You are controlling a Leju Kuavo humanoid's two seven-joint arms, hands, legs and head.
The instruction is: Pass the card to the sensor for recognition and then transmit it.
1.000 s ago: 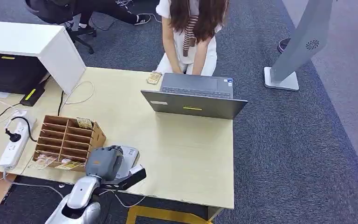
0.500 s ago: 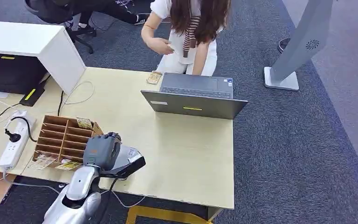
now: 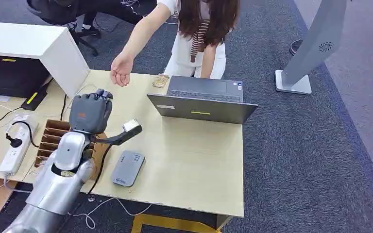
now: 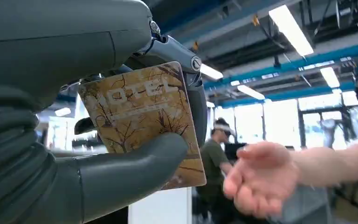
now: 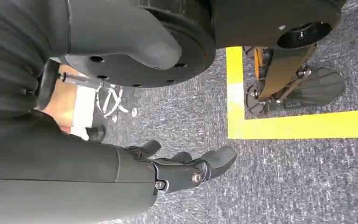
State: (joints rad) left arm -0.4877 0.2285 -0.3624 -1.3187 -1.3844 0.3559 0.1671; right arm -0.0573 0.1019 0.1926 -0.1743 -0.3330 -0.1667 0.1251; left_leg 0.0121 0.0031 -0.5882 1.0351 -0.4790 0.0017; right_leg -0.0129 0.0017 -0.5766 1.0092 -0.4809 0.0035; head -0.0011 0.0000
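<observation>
Above the pale wooden desk [image 3: 194, 160], the raised left hand [image 3: 90, 112] pinches a brown tree-patterned card [image 4: 142, 119] between thumb and fingers, near a person's open palm [image 3: 121, 70]. The grey flat card sensor [image 3: 127, 168] lies below. The right hand [image 5: 182, 170] hangs empty, fingers loosely apart.

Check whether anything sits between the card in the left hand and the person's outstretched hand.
Nothing visible does. The left hand holds the card raised above the table, and the person's hand waits open beyond it; the wrist view shows open air between card and palm.
</observation>
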